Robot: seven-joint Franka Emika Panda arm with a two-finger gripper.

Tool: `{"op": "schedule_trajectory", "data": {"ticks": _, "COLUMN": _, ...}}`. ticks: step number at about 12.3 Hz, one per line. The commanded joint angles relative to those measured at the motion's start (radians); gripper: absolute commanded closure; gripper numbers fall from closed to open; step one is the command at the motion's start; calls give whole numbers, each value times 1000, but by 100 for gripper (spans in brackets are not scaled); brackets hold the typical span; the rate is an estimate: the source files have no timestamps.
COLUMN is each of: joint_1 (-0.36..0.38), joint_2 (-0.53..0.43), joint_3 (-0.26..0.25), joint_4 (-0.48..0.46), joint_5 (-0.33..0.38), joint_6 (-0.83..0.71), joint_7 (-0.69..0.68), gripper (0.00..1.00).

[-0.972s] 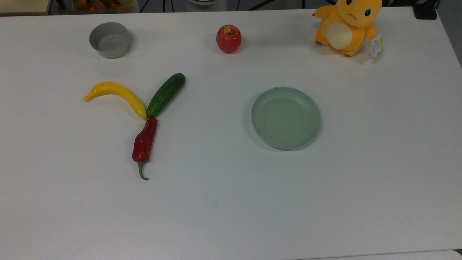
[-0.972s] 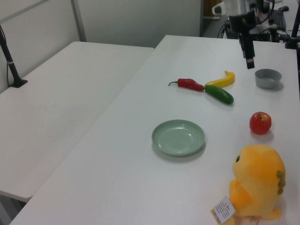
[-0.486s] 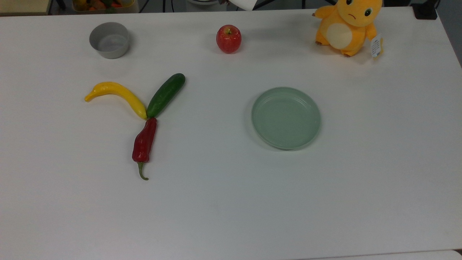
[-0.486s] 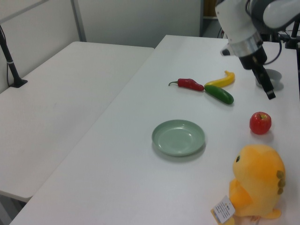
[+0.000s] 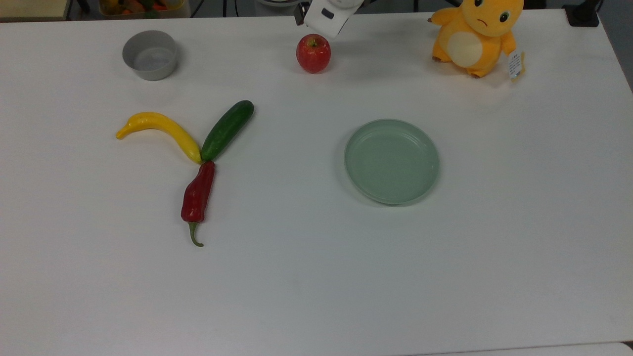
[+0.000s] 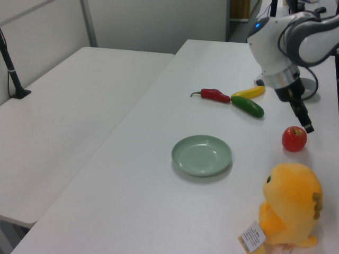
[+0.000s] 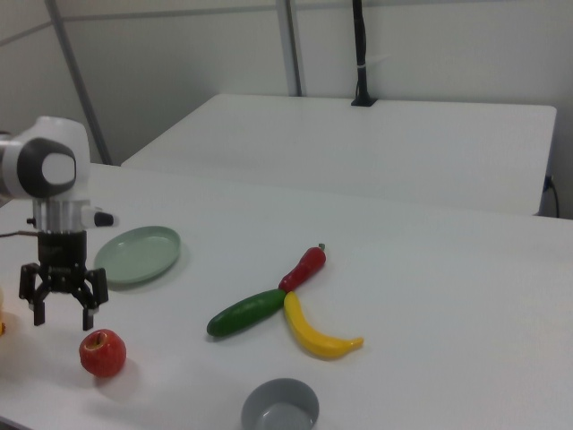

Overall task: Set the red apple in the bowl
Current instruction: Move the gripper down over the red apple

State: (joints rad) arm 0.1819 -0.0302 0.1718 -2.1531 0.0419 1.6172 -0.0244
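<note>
Where apple [image 5: 313, 53] sits, plush toy [image 5: 475, 34] near

apple [image 5: 313, 53] mid-back in the top view, bowl [image 5: 150, 54] far left, plate [image 5: 391, 161] nearer right

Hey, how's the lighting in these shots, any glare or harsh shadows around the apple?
Top view: even, soft light; the red apple casts only a faint shadow on the table. Left view: a small highlight on the apple. Right view: a soft shadow beside the apple, gripper sharp.
</note>
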Motion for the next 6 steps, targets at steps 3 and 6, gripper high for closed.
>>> {"op": "schedule_trajectory", "data": {"ticks": 3, "joint_1": -21, "joint_2": -23, "joint_3": 11, "joint_4": -109, "joint_5": -20, "joint_6": 177, "joint_7": 27, "gripper": 0}}
{"op": "schedule_trajectory", "data": {"ticks": 6, "joint_1": -21, "joint_2": -23, "joint_3": 11, "joint_4": -128, "joint_5": -57, "joint_6": 236, "joint_7": 29, "gripper": 0}}
